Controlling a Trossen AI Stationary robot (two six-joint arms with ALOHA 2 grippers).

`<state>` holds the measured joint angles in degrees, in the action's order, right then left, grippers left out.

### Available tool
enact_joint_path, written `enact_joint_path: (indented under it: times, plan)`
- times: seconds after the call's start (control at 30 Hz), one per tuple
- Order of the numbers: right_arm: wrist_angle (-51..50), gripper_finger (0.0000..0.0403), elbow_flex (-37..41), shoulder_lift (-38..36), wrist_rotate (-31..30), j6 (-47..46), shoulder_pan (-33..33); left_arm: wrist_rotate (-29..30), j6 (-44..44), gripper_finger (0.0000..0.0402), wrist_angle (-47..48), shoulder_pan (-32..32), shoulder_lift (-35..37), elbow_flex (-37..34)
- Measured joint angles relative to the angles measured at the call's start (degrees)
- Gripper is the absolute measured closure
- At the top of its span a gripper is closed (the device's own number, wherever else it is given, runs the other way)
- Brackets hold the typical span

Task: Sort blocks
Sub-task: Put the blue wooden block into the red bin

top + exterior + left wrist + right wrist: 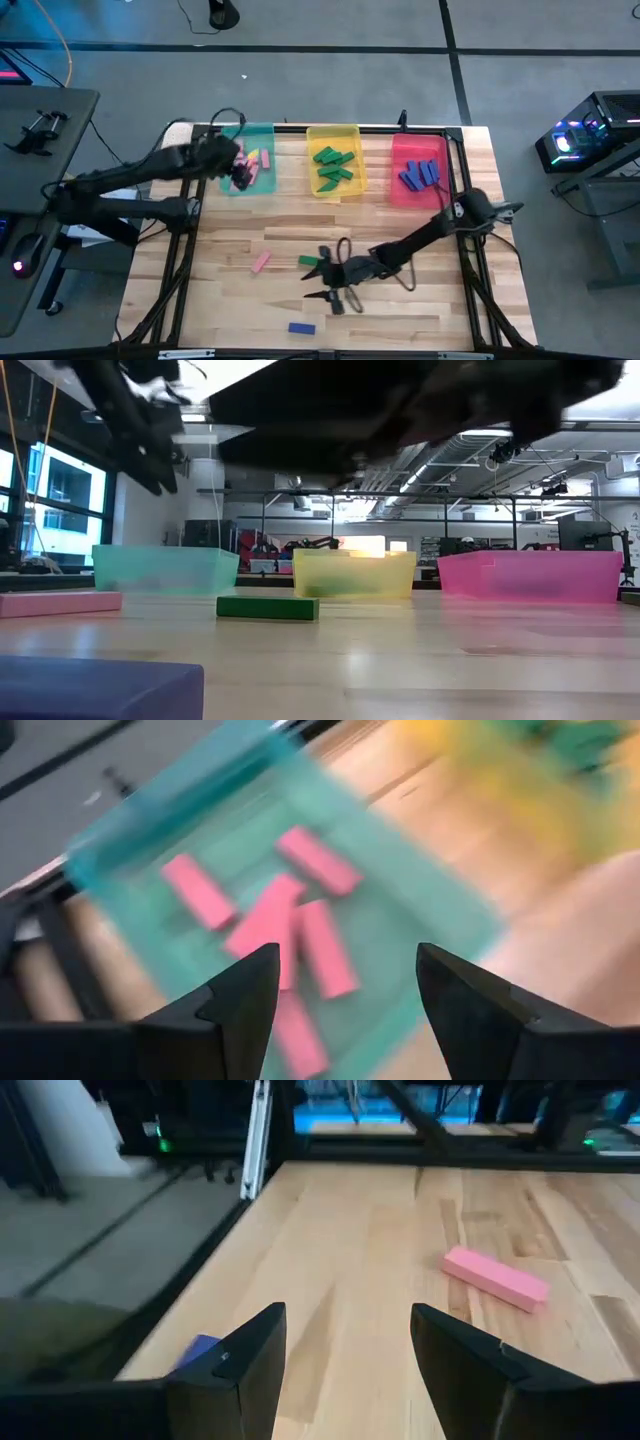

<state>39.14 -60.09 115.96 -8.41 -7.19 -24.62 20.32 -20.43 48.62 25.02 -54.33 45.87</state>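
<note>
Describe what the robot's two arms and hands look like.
Both arms are dark, slim, jointed links with black cables looping beside them. The left hand and right hand each end in two dark, flat, angular fingers with pointed tips. No markings can be made out.

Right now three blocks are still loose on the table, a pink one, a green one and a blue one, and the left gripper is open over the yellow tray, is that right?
Not quite. The open left gripper is over the teal tray, not the yellow one; the high view and left wrist view show it above the pink blocks there. The rest holds: a pink block, a green block and a blue block lie loose on the table.
</note>
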Motion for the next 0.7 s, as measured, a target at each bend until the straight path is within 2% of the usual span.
enact_joint_path:
  times: [0.17,0.3,0.43,0.57,0.7]
  plan:
    - [-11.61,0.0204,-11.22,6.36,5.78,2.83,1.58,4.20,-9.75,0.0191,-5.36,-16.52,10.95,-6.56]
    - [-24.43,0.0204,-20.99,10.42,10.36,4.43,1.51,11.80,-14.50,0.0199,-12.76,-31.47,13.42,-10.38]
    - [-34.16,0.0204,-29.71,14.16,10.29,5.69,-1.23,20.89,-14.16,0.0209,-22.06,-45.03,10.29,-11.39]
    - [-39.33,0.0204,-36.41,18.26,8.34,4.33,-3.77,30.14,-11.08,0.0218,-31.20,-55.11,4.45,-11.34]
    - [-43.47,0.0204,-40.97,21.93,0.54,1.71,-5.49,36.51,-10.38,0.0225,-36.01,-61.63,-2.42,-9.69]
